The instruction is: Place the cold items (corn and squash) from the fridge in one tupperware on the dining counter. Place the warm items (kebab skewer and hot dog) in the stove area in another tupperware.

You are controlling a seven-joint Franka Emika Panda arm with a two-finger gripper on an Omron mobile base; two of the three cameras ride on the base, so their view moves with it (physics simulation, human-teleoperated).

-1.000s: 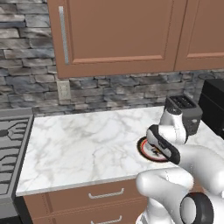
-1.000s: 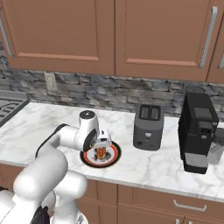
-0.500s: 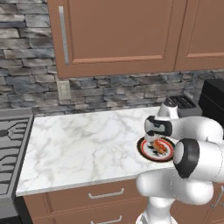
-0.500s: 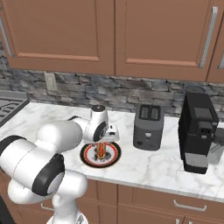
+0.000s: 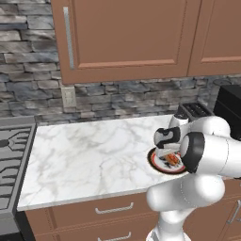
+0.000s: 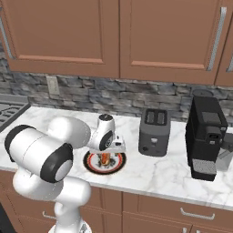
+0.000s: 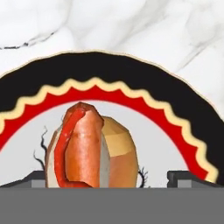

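Since the earlier frames the arm has been re-posed, still over the plate (image 5: 164, 162), and the gripper (image 7: 109, 179) lowered close to it; the bench (image 5: 94, 155) and everything on it have stayed put. Jaws are seen spread wide and released, nothing grasped, one dark tip low on each side of the hand view. The hot dog (image 7: 83, 144) is seen lying on the plate, between the two tips but nearer the left one, its long axis running away from the camera, so roughly crosswise to the closing line of the jaws. The plate sits near the front edge of the bench, just left of the toaster (image 6: 154, 132), well apart from the stove (image 5: 9, 160) at the bench's left end. Judged next: a short further descent, slightly re-centred, then closing across the sausage's width. The kebab skewer cannot be made out for sure on the plate.
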